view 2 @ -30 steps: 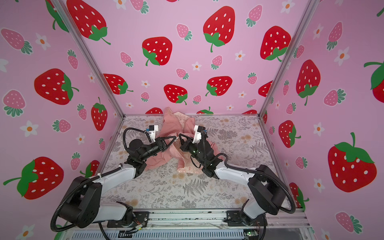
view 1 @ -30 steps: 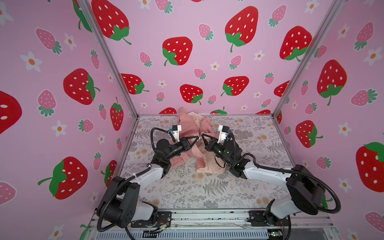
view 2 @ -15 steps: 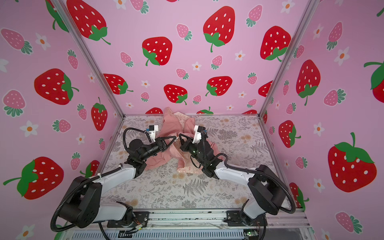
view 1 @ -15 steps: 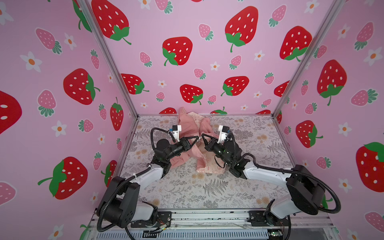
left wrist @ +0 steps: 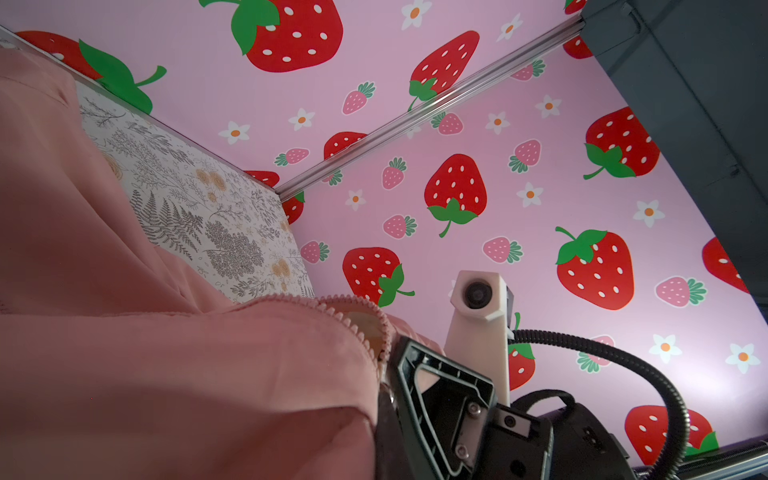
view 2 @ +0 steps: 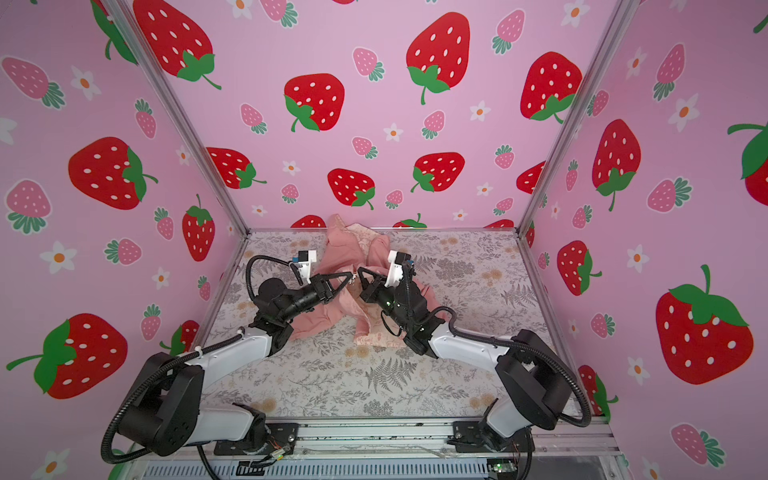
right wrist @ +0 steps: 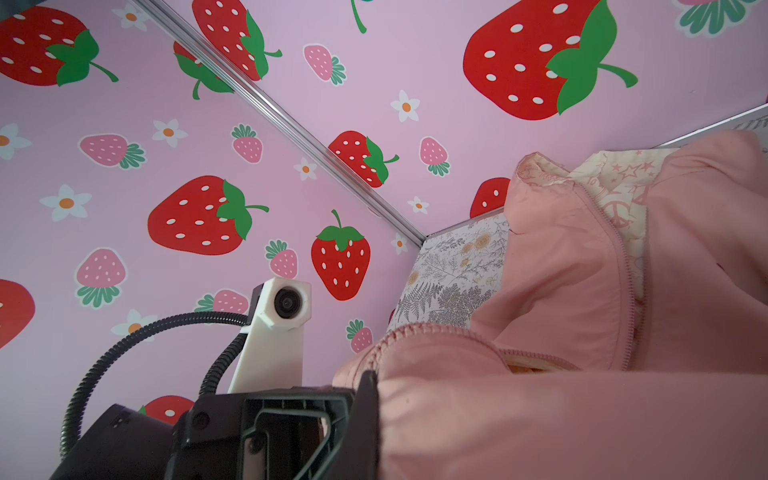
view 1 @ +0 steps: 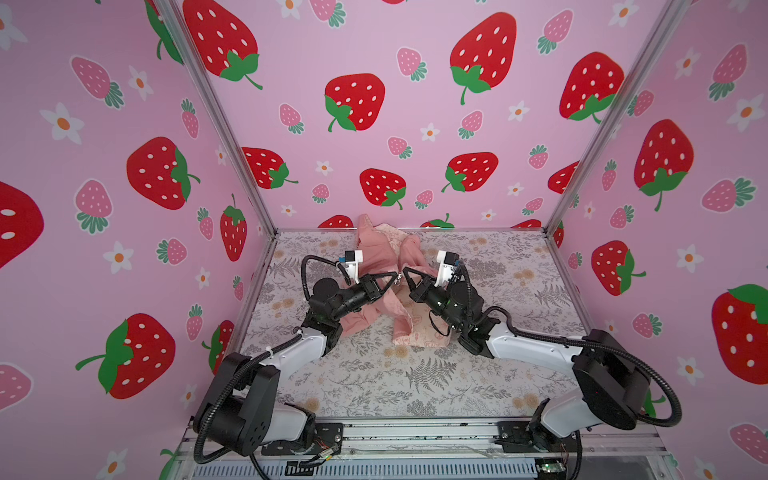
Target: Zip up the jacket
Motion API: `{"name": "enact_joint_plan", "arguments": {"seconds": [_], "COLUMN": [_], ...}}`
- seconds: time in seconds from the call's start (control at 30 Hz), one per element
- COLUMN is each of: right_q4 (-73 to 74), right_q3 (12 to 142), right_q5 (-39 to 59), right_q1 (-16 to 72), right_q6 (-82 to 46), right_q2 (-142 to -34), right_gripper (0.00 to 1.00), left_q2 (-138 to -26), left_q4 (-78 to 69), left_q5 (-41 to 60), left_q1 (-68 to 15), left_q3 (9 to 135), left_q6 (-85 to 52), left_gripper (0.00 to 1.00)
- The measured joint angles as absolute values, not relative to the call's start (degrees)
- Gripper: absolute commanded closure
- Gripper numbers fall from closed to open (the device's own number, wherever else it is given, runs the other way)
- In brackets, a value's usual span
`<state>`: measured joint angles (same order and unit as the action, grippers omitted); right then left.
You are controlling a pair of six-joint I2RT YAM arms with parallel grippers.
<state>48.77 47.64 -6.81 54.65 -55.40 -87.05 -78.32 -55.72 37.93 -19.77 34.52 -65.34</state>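
jacket (view 1: 376,255): far middle of the table (view 1: 374,374), hood end at the back wall; front parted toward the hem, lining showing.
left claw (view 1: 395,276): clamped on one zipper edge.
right claw (view 1: 404,271): clamped on the facing edge, tips nearly meeting.
change: none visible over the last second; probably paused aligning the zipper ends, zipping not begun.

Colours, as I see them from the remote station.

- Jacket (view 1: 376,257): salmon pink, and the zipper teeth (right wrist: 622,270) are the same pink.
- Lining (right wrist: 623,187): cream, printed with pink stars and peace signs.
- Table cover (view 1: 415,374): off-white with grey ferns and tan blossoms.
- Walls (view 1: 415,41): pale pink with red strawberries, green leaves, smaller pink strawberries, and white flowers with orange centres.
- Left arm (view 1: 299,353) and right arm (view 1: 536,353): white shells, black joints.
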Motion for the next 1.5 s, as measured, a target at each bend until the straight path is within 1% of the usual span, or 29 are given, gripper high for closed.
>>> {"name": "enact_joint_plan", "arguments": {"seconds": [1.5], "right_q4": [51.31], "right_q3": [46.52], "right_q5": [-5.28], "right_q1": [54.76], "right_q6": [-56.95], "right_q2": [-87.05], "right_gripper": [1.0], "left_q2": [-79.18], "left_q4": [-57.6], "left_q5": [37.98], "left_q1": [-19.77], "left_q3": [34.54], "left_q6": [-67.29], "left_gripper": [1.0]}}
